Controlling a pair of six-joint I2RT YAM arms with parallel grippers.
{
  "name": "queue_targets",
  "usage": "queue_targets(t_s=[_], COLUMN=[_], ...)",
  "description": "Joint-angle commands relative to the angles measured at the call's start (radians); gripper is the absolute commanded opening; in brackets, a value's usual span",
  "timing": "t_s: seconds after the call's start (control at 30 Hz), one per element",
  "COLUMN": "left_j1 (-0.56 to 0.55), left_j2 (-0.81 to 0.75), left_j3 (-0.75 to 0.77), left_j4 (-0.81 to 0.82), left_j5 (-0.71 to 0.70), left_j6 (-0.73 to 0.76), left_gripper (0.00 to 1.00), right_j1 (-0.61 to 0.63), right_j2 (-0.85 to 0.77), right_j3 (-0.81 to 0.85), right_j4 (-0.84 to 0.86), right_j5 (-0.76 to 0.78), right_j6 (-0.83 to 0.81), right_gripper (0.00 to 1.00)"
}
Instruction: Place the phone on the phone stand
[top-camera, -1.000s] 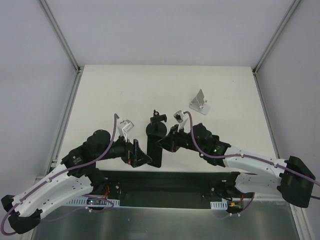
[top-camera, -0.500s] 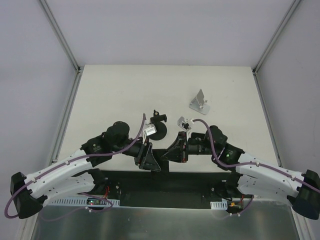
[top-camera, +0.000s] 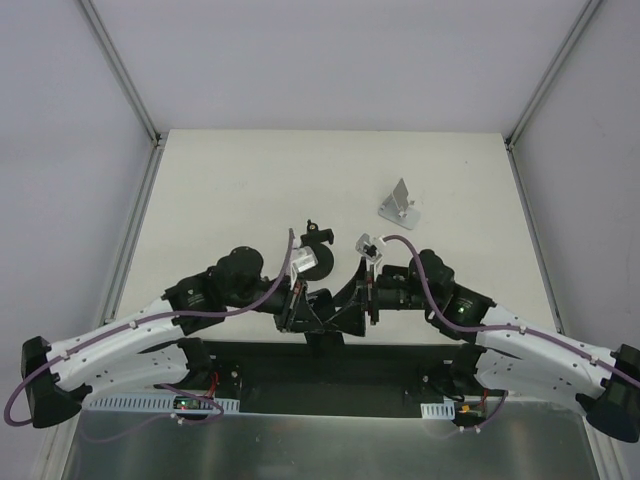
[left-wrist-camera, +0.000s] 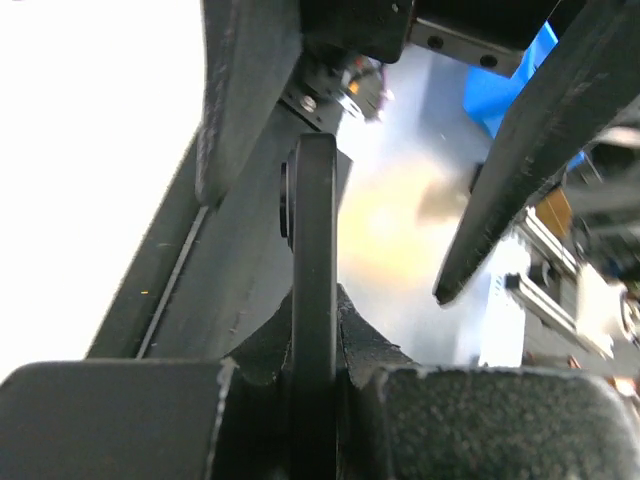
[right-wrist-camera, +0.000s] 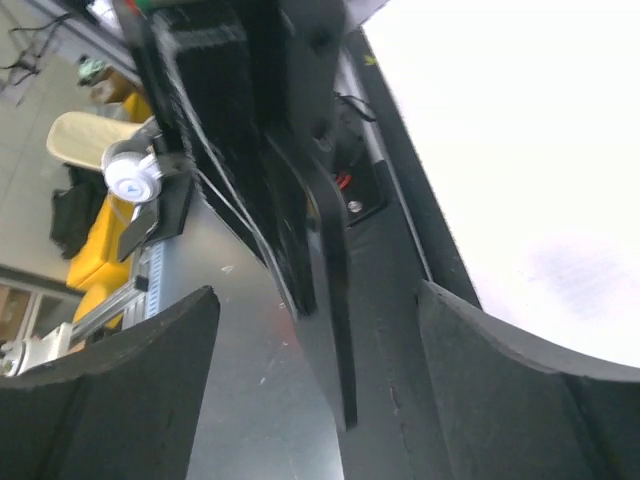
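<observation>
The phone (left-wrist-camera: 314, 250), a thin black slab seen edge-on, stands upright between the fingers of my left gripper (left-wrist-camera: 312, 345), which is shut on its lower end. My right gripper (right-wrist-camera: 315, 300) is open; the phone (right-wrist-camera: 335, 300) hangs in the gap between its two fingers (right-wrist-camera: 150, 360) and touches neither. From above, both grippers meet over the table's near edge, left gripper (top-camera: 300, 305) facing right gripper (top-camera: 350, 300), with the dark phone (top-camera: 322, 318) between them. The silver phone stand (top-camera: 399, 205) sits apart on the white table, far right of the grippers.
A black strip (top-camera: 400, 355) runs along the table's near edge, with a metal shelf (top-camera: 330, 440) and wiring below it. Grey frame rails (top-camera: 135, 240) border the table's left and right sides. A small black part (top-camera: 314, 233) shows just behind the left wrist.
My left arm swung right and its gripper closed on the phone. My right gripper, which had been holding the phone, has opened around it.
</observation>
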Motion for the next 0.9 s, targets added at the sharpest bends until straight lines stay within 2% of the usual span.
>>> queue_targets(t_s=[0.0, 0.03, 0.1, 0.17, 0.23, 0.3, 0.4, 0.43, 0.5, 0.53, 0.57, 0.7, 0.87], left_j1=[-0.002, 0.000, 0.000, 0.000, 0.000, 0.000, 0.000, 0.000, 0.000, 0.000, 0.000, 0.000, 0.000], left_j2=[-0.160, -0.176, -0.193, -0.190, -0.188, -0.191, -0.191, -0.193, -0.200, -0.205, -0.214, -0.231, -0.227], left_j3=[0.087, 0.090, 0.107, 0.119, 0.122, 0.116, 0.113, 0.114, 0.117, 0.119, 0.122, 0.122, 0.143], left_j4=[-0.035, -0.037, -0.035, -0.031, -0.018, 0.008, 0.022, 0.020, 0.022, 0.022, 0.020, 0.020, 0.022], left_j5=[-0.299, -0.325, -0.319, -0.301, -0.283, -0.257, -0.235, -0.233, -0.233, -0.241, -0.253, -0.313, -0.321], left_j6=[-0.036, -0.039, -0.047, -0.052, -0.056, -0.067, -0.081, -0.082, -0.085, -0.087, -0.096, -0.130, -0.127], left_gripper=[0.00, 0.00, 0.00, 0.00, 0.00, 0.00, 0.00, 0.00, 0.00, 0.00, 0.00, 0.39, 0.47], right_j1=[0.003, 0.001, 0.004, 0.009, 0.033, 0.061, 0.095, 0.098, 0.112, 0.115, 0.116, 0.124, 0.130], right_j2=[-0.068, -0.090, -0.101, -0.089, -0.052, -0.027, 0.013, 0.022, 0.022, 0.020, 0.019, -0.007, -0.030], right_j3=[0.051, 0.031, -0.002, -0.050, -0.052, -0.018, 0.016, 0.016, 0.002, -0.005, -0.013, -0.053, -0.065], right_j4=[-0.182, -0.187, -0.124, 0.032, 0.106, 0.106, 0.129, 0.149, 0.171, 0.192, 0.200, 0.233, 0.249], right_j5=[0.191, 0.203, 0.183, 0.116, 0.094, 0.096, 0.103, 0.113, 0.126, 0.137, 0.142, 0.145, 0.142], right_j6=[-0.048, -0.048, -0.010, 0.031, 0.053, 0.041, 0.033, 0.031, 0.033, 0.036, 0.034, 0.034, 0.028], right_gripper=[0.87, 0.91, 0.93, 0.93, 0.90, 0.85, 0.68, 0.51, 0.24, 0.03, 0.01, 0.01, 0.01])
